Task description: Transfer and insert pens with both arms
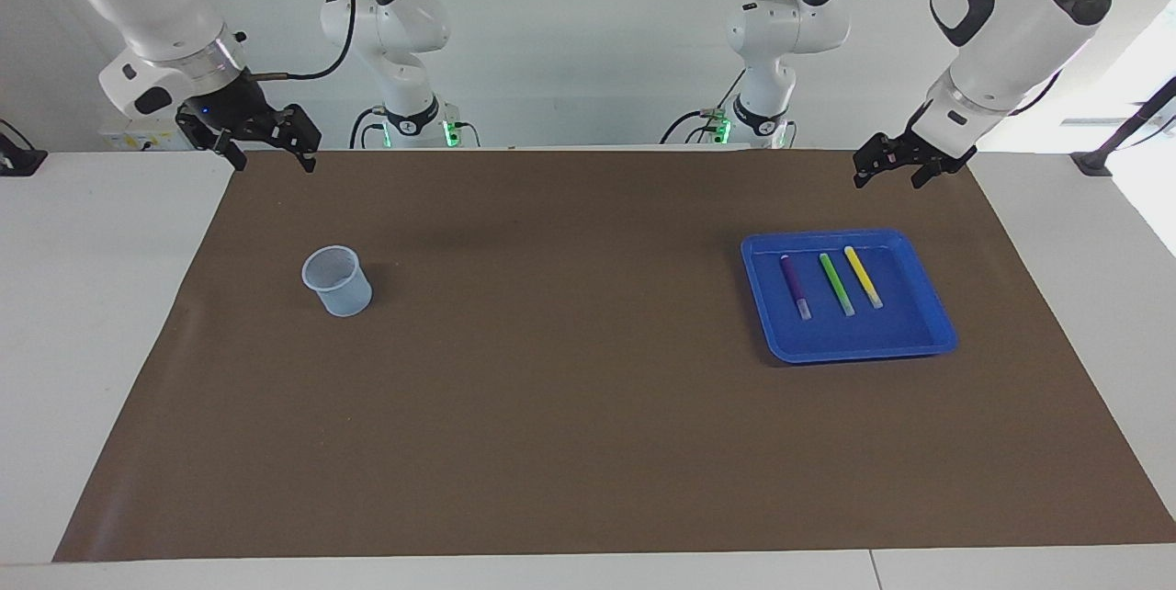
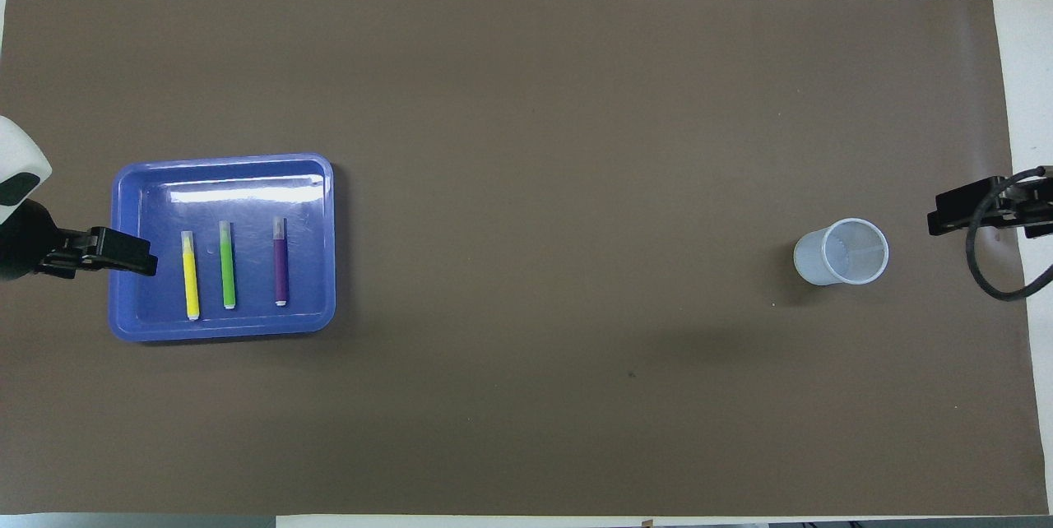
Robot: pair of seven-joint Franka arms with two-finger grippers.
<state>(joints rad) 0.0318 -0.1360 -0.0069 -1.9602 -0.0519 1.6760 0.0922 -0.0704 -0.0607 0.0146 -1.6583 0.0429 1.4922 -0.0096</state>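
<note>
Three pens lie side by side in a blue tray (image 1: pixel 850 353) toward the left arm's end of the table: purple (image 1: pixel 796 286), green (image 1: pixel 837 284) and yellow (image 1: pixel 864 277). In the overhead view they are the yellow (image 2: pixel 190 275), green (image 2: pixel 227 265) and purple (image 2: pixel 280 261) pens in the tray (image 2: pixel 222 329). My left gripper (image 1: pixel 887 178) is open and empty, raised over the mat beside the tray; in the overhead view it (image 2: pixel 132 257) overlaps the tray's rim. My right gripper (image 1: pixel 273 163) is open and empty, raised over the mat's edge, apart from a translucent cup (image 1: pixel 338 280).
The cup (image 2: pixel 841 252) stands upright and empty toward the right arm's end, with the right gripper (image 2: pixel 958 211) beside it. A brown mat (image 1: pixel 588 425) covers the white table. A thin black bracket (image 1: pixel 1125 135) stands at the table's edge by the left arm.
</note>
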